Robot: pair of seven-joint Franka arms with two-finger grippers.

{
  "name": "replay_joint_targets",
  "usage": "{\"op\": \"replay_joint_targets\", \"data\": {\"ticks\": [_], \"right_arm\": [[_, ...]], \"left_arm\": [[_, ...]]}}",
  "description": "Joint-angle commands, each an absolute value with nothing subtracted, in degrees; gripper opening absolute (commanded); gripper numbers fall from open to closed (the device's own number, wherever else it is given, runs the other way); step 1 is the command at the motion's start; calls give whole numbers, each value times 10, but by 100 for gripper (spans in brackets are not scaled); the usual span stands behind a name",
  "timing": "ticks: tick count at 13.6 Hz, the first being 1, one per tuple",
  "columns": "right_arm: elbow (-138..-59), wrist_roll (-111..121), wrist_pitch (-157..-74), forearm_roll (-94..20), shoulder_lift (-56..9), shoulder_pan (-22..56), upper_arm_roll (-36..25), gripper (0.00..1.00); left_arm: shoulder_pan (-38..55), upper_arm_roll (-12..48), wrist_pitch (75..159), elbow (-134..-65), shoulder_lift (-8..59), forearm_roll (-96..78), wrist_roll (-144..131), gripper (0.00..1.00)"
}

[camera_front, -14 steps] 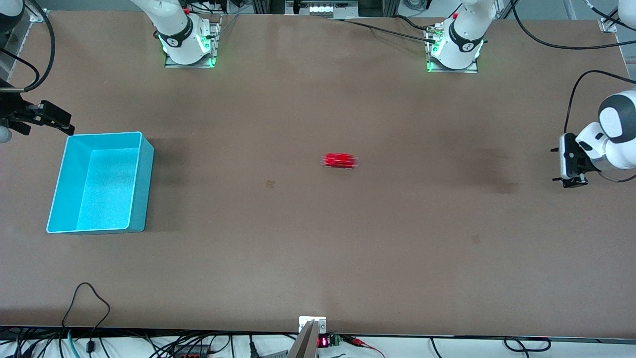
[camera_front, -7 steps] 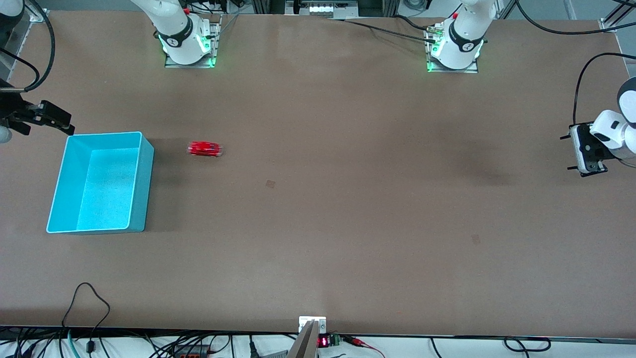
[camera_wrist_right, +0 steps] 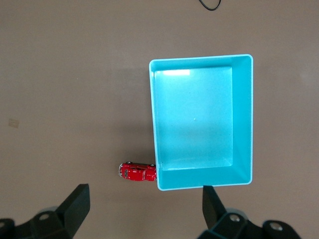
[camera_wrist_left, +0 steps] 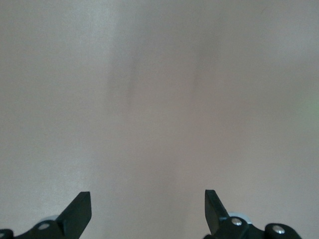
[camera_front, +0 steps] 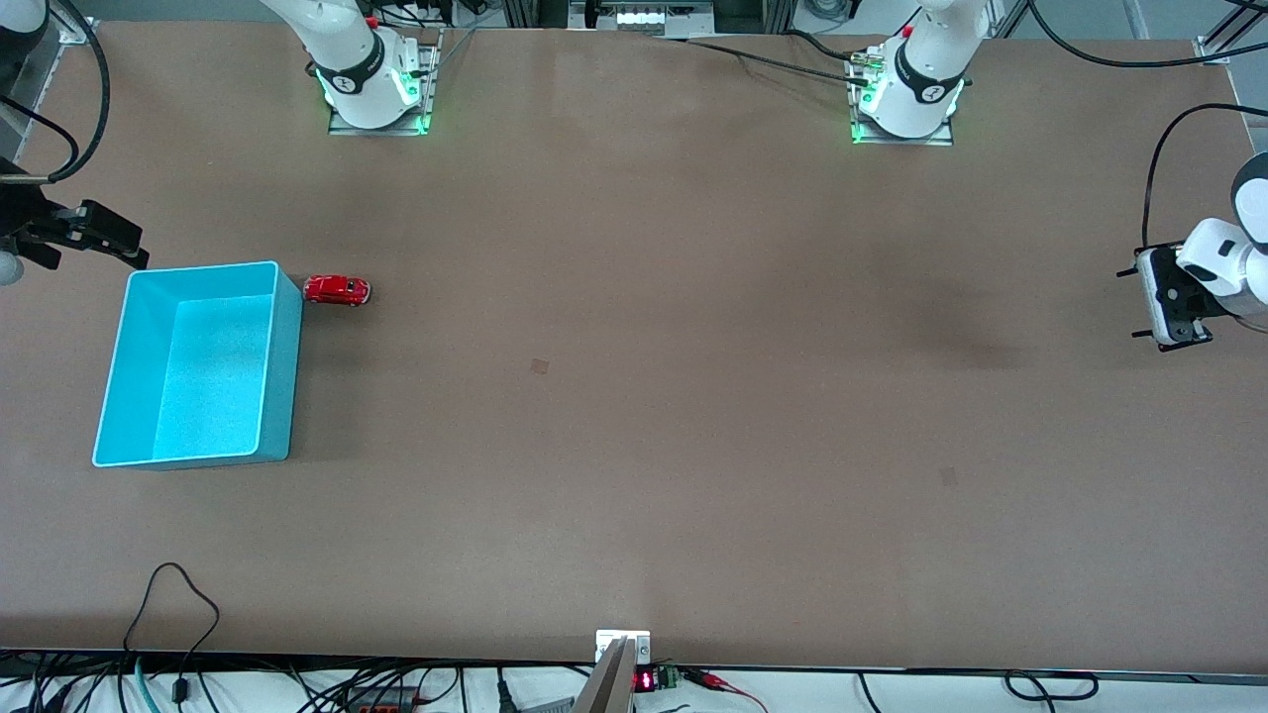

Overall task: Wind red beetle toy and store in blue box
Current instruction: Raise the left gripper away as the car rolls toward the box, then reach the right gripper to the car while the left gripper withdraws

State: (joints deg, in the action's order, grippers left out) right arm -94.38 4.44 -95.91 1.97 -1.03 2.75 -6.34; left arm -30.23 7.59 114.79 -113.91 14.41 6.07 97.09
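Observation:
The red beetle toy [camera_front: 337,289] stands on its wheels on the table, its nose against the outer wall of the blue box [camera_front: 283,376], at the box's corner farther from the front camera. The box is empty. My right gripper [camera_front: 119,243] hangs open and empty high over the table beside the box. In the right wrist view its open gripper [camera_wrist_right: 144,204] frames the toy [camera_wrist_right: 137,172] and the box [camera_wrist_right: 204,179] far below. My left gripper [camera_front: 1131,305] is open and empty at the left arm's end of the table. The left wrist view [camera_wrist_left: 147,211] shows only bare table.
The brown table [camera_front: 644,446] is bordered by cables along the edge nearest the front camera. A small dark mark [camera_front: 539,366] lies mid-table. The two arm bases [camera_front: 371,89] [camera_front: 906,99] stand at the edge farthest from the camera.
The toy has rolled from the middle of the table toward the right arm's end and stopped against the box. The left gripper drew back a little early on. The right gripper has not moved.

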Motion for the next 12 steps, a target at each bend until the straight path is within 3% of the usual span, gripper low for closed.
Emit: {"op": "replay_joint_targets", "data": {"ticks": [1,5,12], "right_arm": [[-942,38,-960,11,-11,30,-58,100],[-940,38,-968,9,-14,36,-56,100],[-946,47,-956,11,-43,89,-56,100]], "left_arm": [[-305,82,1139,-1140,126,62,962,100],[-303,104,1074,-1124,85,63,841,100],[-302,209,874,-974,84,69,561,100]]}}
